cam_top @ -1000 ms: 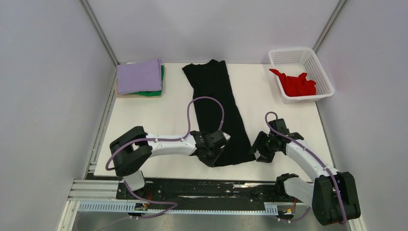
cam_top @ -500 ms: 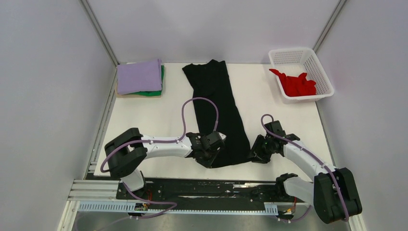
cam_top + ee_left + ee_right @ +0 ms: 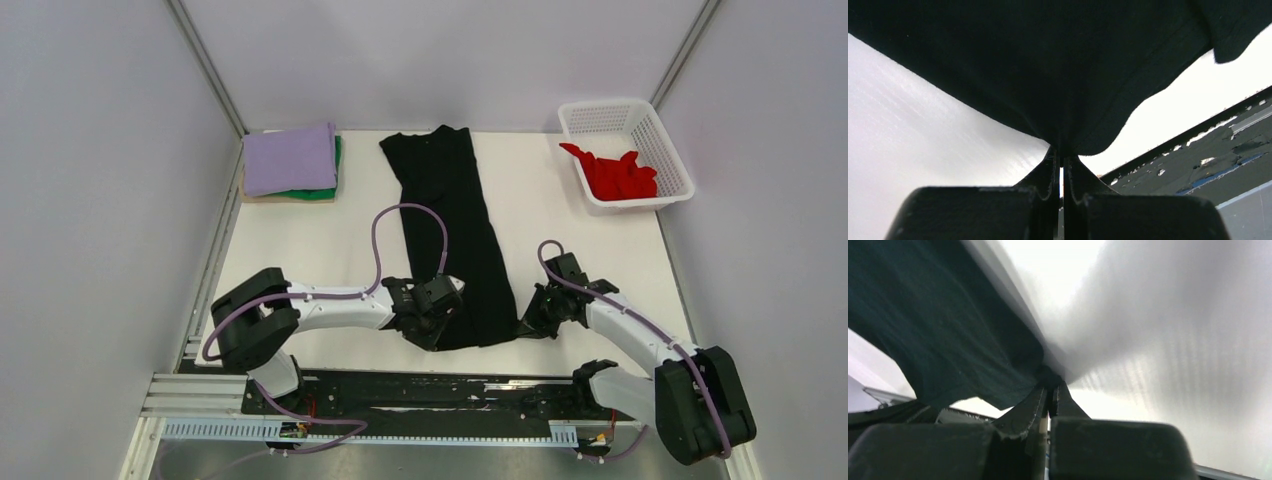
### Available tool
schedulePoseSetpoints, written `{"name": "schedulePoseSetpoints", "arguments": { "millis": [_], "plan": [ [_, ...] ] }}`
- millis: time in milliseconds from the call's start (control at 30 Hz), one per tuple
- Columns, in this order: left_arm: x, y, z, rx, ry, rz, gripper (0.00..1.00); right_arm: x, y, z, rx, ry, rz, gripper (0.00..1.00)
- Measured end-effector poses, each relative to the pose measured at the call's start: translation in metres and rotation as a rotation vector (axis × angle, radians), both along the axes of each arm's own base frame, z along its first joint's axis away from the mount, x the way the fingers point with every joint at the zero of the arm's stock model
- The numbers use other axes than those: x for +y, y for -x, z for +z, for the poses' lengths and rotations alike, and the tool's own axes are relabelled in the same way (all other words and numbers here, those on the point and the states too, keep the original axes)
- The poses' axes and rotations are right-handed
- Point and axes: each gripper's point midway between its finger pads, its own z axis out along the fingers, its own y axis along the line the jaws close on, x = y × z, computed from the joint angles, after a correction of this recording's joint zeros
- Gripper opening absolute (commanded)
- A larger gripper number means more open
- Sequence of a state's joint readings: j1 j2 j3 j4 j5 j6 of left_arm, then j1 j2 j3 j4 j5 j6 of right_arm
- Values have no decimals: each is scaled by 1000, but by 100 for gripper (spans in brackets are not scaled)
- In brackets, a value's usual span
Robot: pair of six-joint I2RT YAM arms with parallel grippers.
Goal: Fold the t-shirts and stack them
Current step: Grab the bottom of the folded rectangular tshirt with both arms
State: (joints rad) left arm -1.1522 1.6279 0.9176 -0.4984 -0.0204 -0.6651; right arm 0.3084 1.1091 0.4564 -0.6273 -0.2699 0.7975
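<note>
Top external view: the black t-shirt (image 3: pixel 447 215) lies as a long narrow strip down the middle of the white table (image 3: pixel 330 250), with its far end at the back edge and its near end by the arms. The left gripper (image 3: pixel 437 325) sits at the strip's near left corner and the right gripper (image 3: pixel 528 322) at its near right corner.

Left wrist view: the fingers (image 3: pixel 1048 167) are pressed together on the hem, pinching a peak of black cloth (the rest fans out wide beyond the tips). Right wrist view: much the same, with the two tips drawn close on a bunched corner of the same shirt.

At the far left corner a folded lilac t-shirt (image 3: pixel 290 158) rests on a folded green t-shirt (image 3: pixel 322 192). At the far right a red t-shirt (image 3: pixel 617 175) lies crumpled inside the white lattice basket (image 3: pixel 603 117).
</note>
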Motion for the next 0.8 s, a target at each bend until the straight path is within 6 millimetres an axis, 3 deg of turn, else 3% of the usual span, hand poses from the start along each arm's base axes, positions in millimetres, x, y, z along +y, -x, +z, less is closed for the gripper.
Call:
{"name": "schedulePoseSetpoints", "arguments": {
  "millis": [100, 300, 433, 600, 800],
  "plan": [
    [6, 4, 0, 8, 0, 9, 0, 11, 12, 3, 5, -25, 61, 0],
    [51, 31, -2, 75, -41, 58, 0, 35, 63, 13, 44, -123, 187, 0],
    [71, 45, -2, 107, -58, 82, 0, 46, 81, 19, 81, -192, 213, 0],
    [76, 46, 5, 98, -45, 92, 0, 52, 76, 23, 84, -199, 212, 0],
    [58, 25, 29, 27, -15, 77, 0, 67, 36, 43, 3, -160, 245, 0]
  ]
}}
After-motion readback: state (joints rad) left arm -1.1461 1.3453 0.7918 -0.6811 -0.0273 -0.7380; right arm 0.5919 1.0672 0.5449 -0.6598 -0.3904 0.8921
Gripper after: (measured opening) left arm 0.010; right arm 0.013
